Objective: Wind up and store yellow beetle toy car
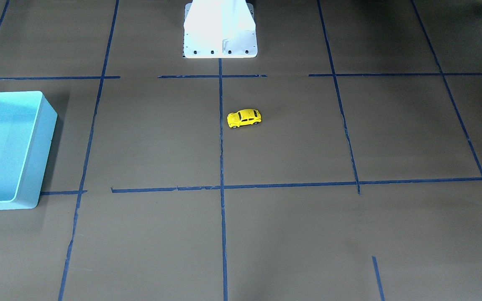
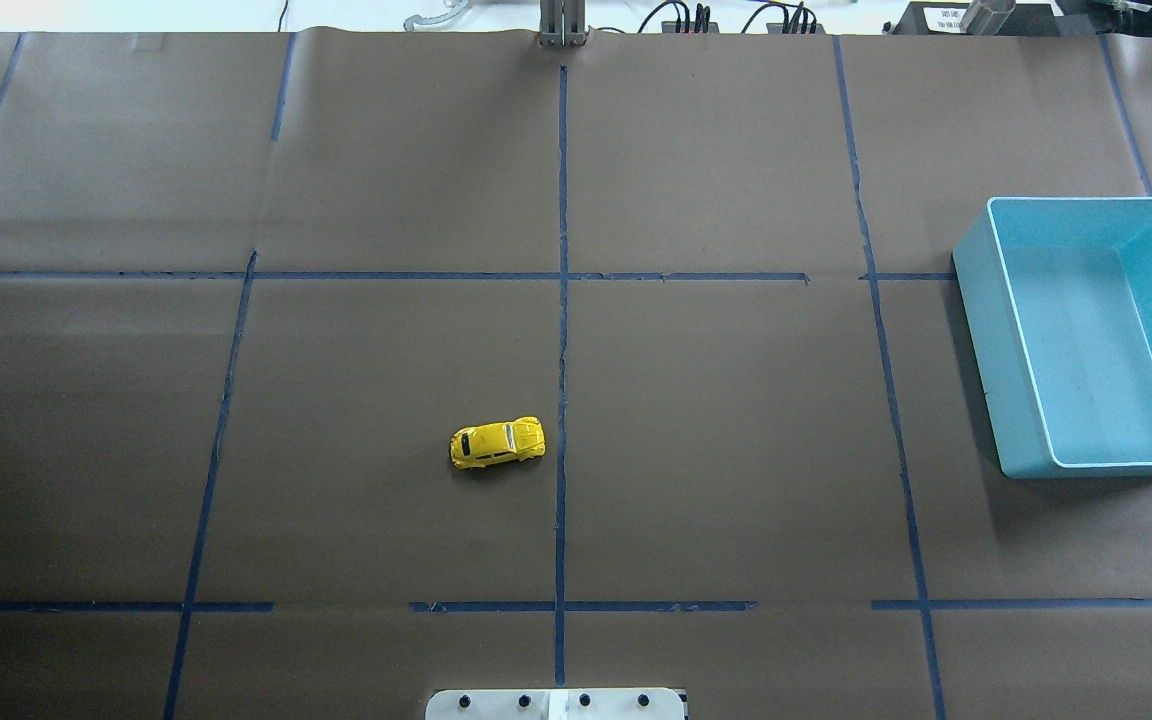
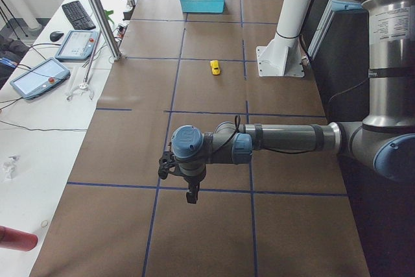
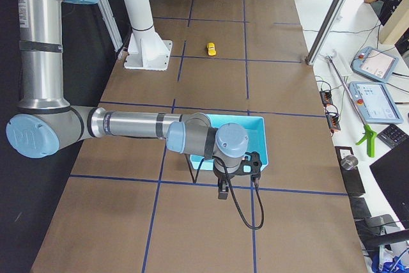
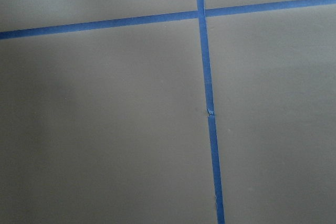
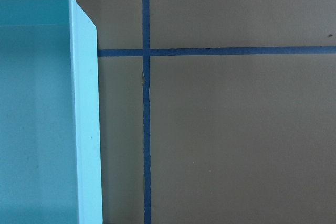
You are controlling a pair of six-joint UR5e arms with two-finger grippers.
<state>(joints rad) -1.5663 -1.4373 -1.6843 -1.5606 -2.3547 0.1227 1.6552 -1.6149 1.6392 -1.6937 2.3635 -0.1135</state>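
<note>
Yellow beetle toy car (image 1: 244, 118): noted upright on its wheels on the bench (image 2: 336, 400), between and well apart from left claw (image 3: 190, 197) and right claw (image 4: 222, 191), outside turquoise bin (image 2: 996, 350) just beside right claw; both claws wide open and holding nothing.

A robotics lab: blue-taped table (image 2: 716, 400), teach pendants (image 3: 78, 45) and cables (image 2: 698, 17) alongside.

You are looking down at the brown table covering (image 5: 105, 129), where one blue tape line (image 5: 212, 150) is running near to far, right of centre, and crossing a second tape line (image 5: 94, 25) stretching left to right at the far side. A small nick (image 5: 210, 112) is showing on the first.
</note>
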